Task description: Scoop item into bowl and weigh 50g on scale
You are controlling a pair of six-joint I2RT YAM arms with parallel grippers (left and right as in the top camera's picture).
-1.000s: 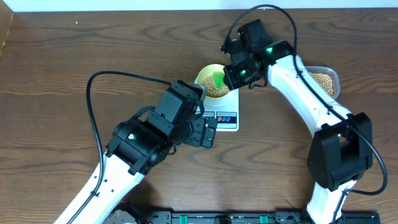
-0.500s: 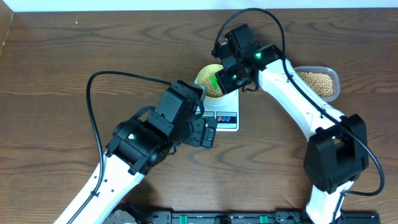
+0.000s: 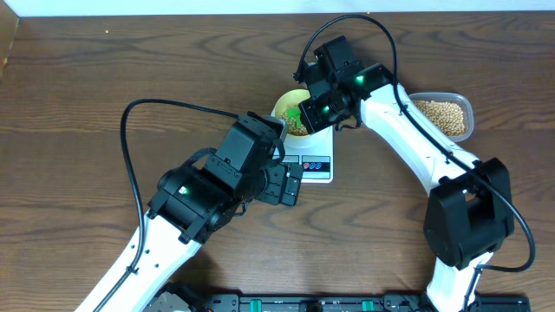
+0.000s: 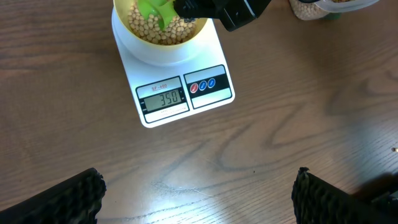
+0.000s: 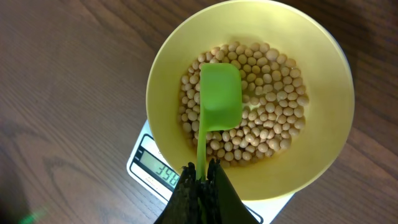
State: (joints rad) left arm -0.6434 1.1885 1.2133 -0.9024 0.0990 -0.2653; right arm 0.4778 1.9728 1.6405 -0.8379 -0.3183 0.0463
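tan beans [image 5: 273, 93] partly fill the yellow bowl [image 5: 329, 143] sitting on the white scale [image 4: 208, 55], display reading 350

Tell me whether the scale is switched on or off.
On. The scale has digits on its display, reading 350 in the left wrist view.

Overhead top-down; both wrist views close above the scale [image 4: 177, 73].

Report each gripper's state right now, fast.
Left gripper: open, holding nothing, above the table.
Right gripper: shut on the green scoop, which sits over the beans in the bowl.
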